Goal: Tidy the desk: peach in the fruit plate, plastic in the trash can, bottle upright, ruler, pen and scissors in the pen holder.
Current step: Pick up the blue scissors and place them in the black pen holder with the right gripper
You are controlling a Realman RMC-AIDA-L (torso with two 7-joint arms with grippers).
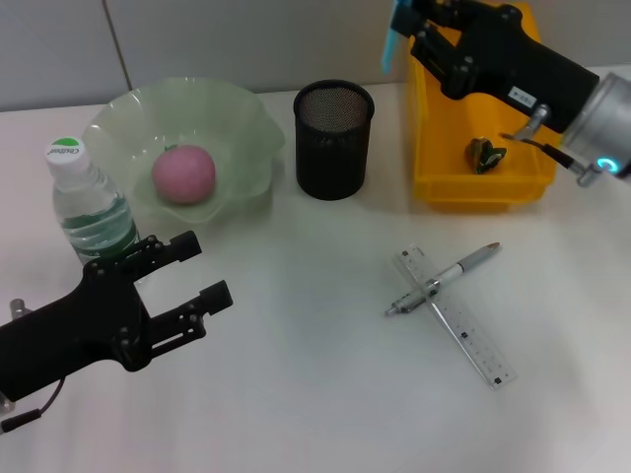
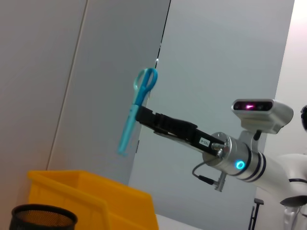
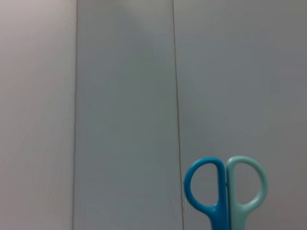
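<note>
My right gripper (image 1: 407,28) is high above the table, between the black mesh pen holder (image 1: 333,138) and the yellow trash can (image 1: 434,148), shut on blue scissors (image 1: 390,44). The left wrist view shows the scissors (image 2: 136,105) hanging blades down from that gripper (image 2: 143,115). Their handles (image 3: 225,191) show low in the right wrist view. A pink peach (image 1: 182,172) lies in the green fruit plate (image 1: 246,123). The bottle (image 1: 84,202) stands upright. A pen (image 1: 444,279) lies across a clear ruler (image 1: 463,325). Crumpled plastic (image 1: 485,153) sits in the trash can. My left gripper (image 1: 202,268) is open beside the bottle.
The pen holder (image 2: 43,218) and the trash can (image 2: 86,191) show low in the left wrist view, with a grey wall behind them. The bottle stands close behind my left arm.
</note>
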